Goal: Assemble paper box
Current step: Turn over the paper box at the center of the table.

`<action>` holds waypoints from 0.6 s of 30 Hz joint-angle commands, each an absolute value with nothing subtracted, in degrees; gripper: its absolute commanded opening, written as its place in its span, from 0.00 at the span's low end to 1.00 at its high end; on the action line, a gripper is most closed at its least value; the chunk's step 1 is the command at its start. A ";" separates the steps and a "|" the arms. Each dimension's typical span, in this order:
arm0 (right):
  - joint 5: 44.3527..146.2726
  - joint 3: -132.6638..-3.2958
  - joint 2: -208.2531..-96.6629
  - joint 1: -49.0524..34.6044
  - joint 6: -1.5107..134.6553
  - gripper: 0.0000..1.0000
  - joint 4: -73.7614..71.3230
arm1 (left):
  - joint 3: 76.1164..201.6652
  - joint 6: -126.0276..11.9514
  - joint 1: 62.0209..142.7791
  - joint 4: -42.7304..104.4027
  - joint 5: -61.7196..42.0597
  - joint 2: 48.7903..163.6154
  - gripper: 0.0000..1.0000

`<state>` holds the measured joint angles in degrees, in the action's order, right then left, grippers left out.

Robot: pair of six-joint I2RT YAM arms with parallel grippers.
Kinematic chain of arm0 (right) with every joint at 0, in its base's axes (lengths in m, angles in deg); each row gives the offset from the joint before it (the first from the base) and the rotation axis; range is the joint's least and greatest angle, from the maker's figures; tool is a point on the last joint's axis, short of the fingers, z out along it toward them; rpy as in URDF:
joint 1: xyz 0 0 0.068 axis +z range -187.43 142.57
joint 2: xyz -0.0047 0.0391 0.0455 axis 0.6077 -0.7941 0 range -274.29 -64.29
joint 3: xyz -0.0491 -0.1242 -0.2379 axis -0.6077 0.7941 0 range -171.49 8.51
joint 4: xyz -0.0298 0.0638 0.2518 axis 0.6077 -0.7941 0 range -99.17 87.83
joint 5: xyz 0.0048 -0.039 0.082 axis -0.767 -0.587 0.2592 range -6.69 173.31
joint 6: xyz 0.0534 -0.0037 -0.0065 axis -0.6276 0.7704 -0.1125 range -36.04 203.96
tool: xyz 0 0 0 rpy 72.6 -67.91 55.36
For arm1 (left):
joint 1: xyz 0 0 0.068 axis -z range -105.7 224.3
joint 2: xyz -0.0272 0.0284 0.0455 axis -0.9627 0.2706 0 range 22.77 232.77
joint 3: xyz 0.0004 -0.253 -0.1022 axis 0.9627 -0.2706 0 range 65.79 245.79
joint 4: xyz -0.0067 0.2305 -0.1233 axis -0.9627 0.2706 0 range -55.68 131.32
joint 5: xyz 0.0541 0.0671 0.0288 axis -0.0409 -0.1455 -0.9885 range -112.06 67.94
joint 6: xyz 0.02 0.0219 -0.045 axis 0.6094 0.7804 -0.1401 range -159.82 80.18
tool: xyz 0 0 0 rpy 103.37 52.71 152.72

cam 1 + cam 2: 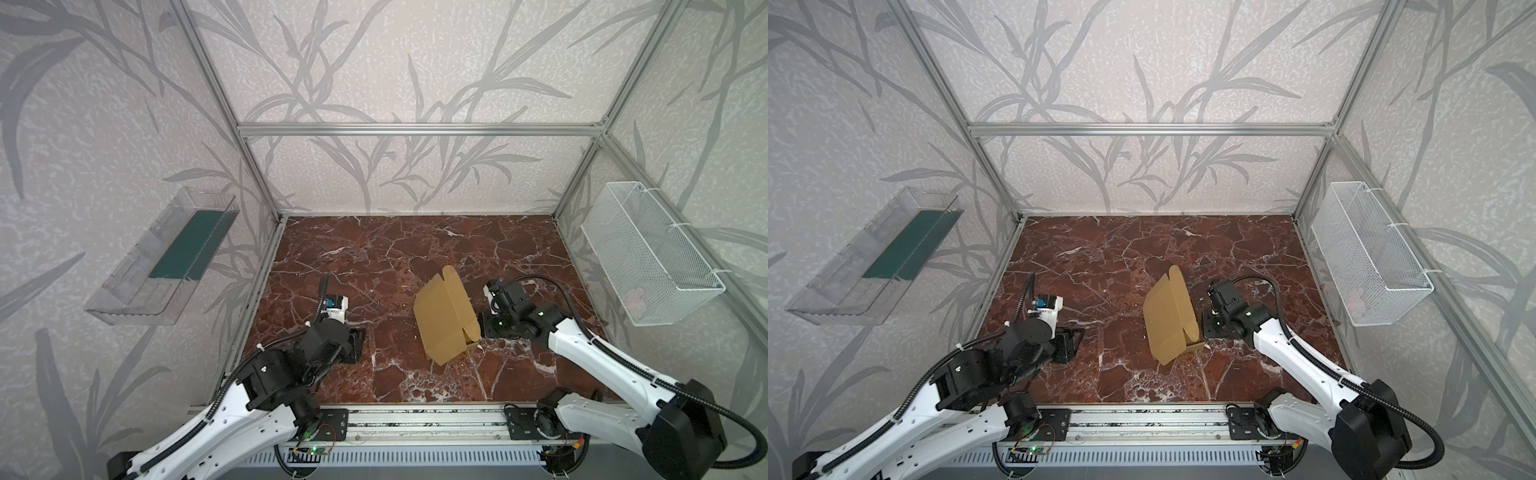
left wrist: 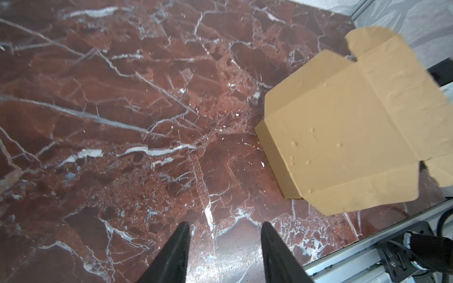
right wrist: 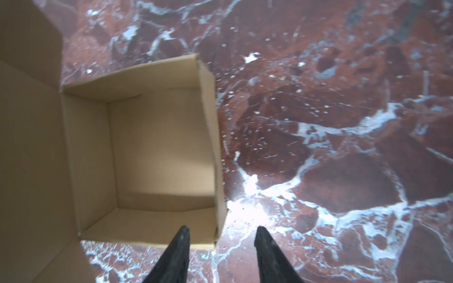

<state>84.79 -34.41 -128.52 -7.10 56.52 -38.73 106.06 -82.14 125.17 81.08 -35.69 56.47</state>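
Left gripper is seen parted and empty, well apart from the paper box, which is set mid-way on the marble table. Right gripper is seen parted, gripping nothing, astride the box's wall corner. That wall could be snagged and the box dragged, or the raised lid toppled.

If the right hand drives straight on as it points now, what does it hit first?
Probably the paper box: its side wall stands just ahead of the right hand, roughly in line. Depth is hard to judge.

Red-brown marble tabletop; tan paper box rests on it, lid raised.
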 commanded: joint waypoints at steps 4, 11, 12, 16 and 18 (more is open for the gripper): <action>80.01 -31.76 -126.19 -10.09 56.20 0.49 -39.34 | 98.79 -92.21 125.04 74.22 -34.04 54.11 0.48; 82.30 -28.40 -131.05 -10.47 53.72 0.51 -36.44 | 94.02 -97.60 125.10 71.60 -34.16 55.11 0.48; 83.23 -27.58 -131.38 -10.45 53.18 0.51 -35.26 | 93.87 -97.94 125.10 71.74 -34.38 55.12 0.48; 90.31 -23.58 -132.58 -10.28 50.02 0.51 -29.14 | 92.53 -99.75 125.10 71.58 -34.72 55.07 0.48; 91.31 -22.25 -131.73 -9.26 48.19 0.51 -27.83 | 92.16 -100.40 125.10 71.73 -34.61 54.90 0.48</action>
<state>87.50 -23.48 -132.30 -10.05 51.66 -31.62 93.29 -97.51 125.17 71.97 -33.74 55.26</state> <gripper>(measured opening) 0.514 0.484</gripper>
